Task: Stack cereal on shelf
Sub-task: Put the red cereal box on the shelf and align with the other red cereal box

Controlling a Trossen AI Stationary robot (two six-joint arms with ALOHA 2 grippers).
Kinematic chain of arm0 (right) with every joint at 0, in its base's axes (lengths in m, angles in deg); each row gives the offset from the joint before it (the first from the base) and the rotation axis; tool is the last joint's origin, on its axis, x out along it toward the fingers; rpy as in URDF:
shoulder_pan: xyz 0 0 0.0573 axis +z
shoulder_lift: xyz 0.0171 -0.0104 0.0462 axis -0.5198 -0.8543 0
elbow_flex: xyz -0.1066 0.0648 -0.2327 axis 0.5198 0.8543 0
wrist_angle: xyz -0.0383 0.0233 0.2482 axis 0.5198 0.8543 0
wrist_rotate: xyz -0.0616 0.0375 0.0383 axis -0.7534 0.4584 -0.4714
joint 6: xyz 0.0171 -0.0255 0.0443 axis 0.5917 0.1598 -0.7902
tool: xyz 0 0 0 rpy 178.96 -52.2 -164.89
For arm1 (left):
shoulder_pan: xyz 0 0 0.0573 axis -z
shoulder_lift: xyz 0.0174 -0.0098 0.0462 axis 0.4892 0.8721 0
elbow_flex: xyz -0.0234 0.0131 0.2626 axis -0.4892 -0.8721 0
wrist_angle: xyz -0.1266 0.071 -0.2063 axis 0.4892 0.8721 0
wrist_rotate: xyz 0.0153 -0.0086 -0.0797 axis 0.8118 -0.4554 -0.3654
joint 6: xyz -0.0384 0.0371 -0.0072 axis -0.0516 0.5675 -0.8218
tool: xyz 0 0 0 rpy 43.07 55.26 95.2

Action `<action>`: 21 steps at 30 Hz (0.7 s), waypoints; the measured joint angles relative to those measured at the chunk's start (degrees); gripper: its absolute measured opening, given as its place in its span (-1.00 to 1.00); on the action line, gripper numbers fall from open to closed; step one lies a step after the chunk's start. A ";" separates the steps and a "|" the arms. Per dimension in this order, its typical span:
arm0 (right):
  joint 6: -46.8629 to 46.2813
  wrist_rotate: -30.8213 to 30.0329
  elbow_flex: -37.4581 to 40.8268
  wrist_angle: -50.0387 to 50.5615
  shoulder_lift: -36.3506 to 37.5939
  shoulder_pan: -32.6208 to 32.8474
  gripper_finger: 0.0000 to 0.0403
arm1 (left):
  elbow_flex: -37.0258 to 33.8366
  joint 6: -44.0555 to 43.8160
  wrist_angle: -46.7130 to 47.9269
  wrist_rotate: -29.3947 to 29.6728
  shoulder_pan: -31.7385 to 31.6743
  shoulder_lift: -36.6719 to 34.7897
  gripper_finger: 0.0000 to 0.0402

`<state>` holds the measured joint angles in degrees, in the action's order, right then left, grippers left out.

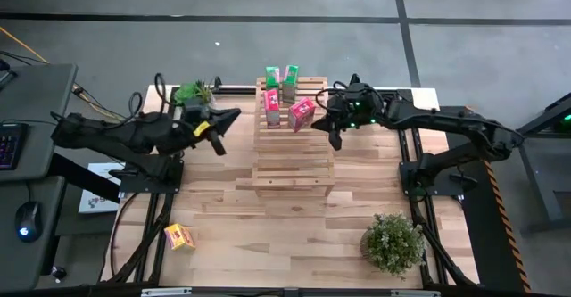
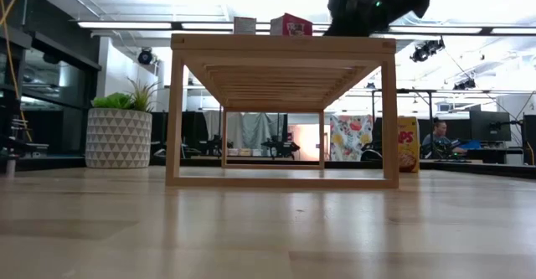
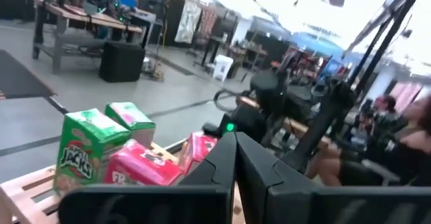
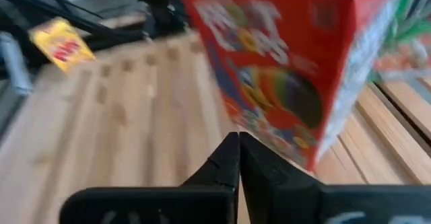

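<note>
Closest of all is the right gripper (image 4: 237,138), with its two dark fingers pressed tight together and holding nothing. It hangs over the shelf (image 1: 293,168), and just past its tips stands a pink-red cereal box (image 4: 289,62). From above, this box sits a bit crooked next to the others. I think the closed fingers are there to poke it straight, because one thin point pushes more neatly than two open fingers.

More cereal stands at the back of the shelf: a second pink-red box (image 1: 272,107) and two green boxes (image 1: 280,75). They are bunched close together at the back, likely to leave room for the rest.

One yellow cereal box (image 1: 179,236) lies on the table (image 1: 268,235), far from the shelf, near the front left corner. It is not yet stacked.

The left gripper (image 3: 234,142) waits beside the shelf, on its left. Its fingers are squeezed together too, with nothing in them.

A green box (image 3: 86,150) says "JACKS". The pink-red box's words are smeared but read "FROOT LOOPS". Behind the shelf, a tall yellow box (image 2: 408,143) shows the letters "PS".
</note>
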<state>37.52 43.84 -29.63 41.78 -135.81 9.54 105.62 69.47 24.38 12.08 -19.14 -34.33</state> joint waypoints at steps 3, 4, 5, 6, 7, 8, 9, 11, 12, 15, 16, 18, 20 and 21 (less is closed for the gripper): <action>0.23 -3.77 0.07 0.23 -1.64 0.02 -0.97 | -1.93 -0.77 -1.16 0.02 0.00 -1.43 -1.00; 1.07 -4.14 0.07 0.15 -1.90 -0.02 -0.98 | -2.21 -1.38 -1.26 0.02 0.00 -1.58 -1.00; 1.74 -4.30 0.07 -0.18 -2.15 -0.08 -0.99 | -2.38 -1.64 -1.17 0.02 0.00 -1.63 -1.00; 2.19 -4.39 0.07 -1.19 -2.51 -0.09 -0.99 | -2.41 -1.80 -1.10 0.02 0.00 -1.56 -1.00; 2.25 -4.43 0.07 -2.09 -2.88 -0.09 -0.99 | -2.41 -1.85 -1.06 -0.01 0.00 -1.49 -1.00; 2.23 -4.50 0.07 -2.79 -3.27 -0.09 -0.99 | -2.41 -1.85 -1.04 0.00 0.00 -1.39 -1.00; 2.20 -4.87 0.07 -4.16 -3.87 -0.09 -1.00 | -2.37 -1.68 -1.23 0.02 0.00 -1.10 -1.00; 2.17 -5.15 0.07 -6.45 -5.07 -0.09 -1.00 | -2.41 -1.05 -0.90 0.05 0.00 -0.83 -1.00; 2.07 -5.42 0.07 -7.69 -5.78 -0.07 -1.00 | -2.45 -1.00 -0.75 0.08 0.00 -0.83 -1.00; 1.33 -6.38 0.04 -9.32 -7.82 -0.09 -1.00 | -2.37 -1.02 -1.20 0.25 0.00 -0.67 -1.00; 1.19 -6.98 0.04 -9.93 -8.40 -0.07 -1.00 | -2.37 -1.02 -1.04 0.24 0.00 -0.61 -1.00; 1.19 -7.89 0.04 -10.52 -9.19 -0.09 -1.00 | -2.39 -1.05 -1.05 0.24 0.00 -0.63 -1.00; 1.19 -7.95 0.04 -10.53 -9.74 -0.09 -1.00 | -2.39 -1.44 -1.12 0.24 0.00 -0.66 -1.00; 1.27 -7.97 0.04 -9.99 -9.76 -0.09 -1.00 | -2.39 -1.48 -1.07 0.22 0.00 -0.63 -1.00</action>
<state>38.79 35.86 -29.59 31.79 -145.57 9.45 103.23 67.99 23.32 12.30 -19.14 -34.97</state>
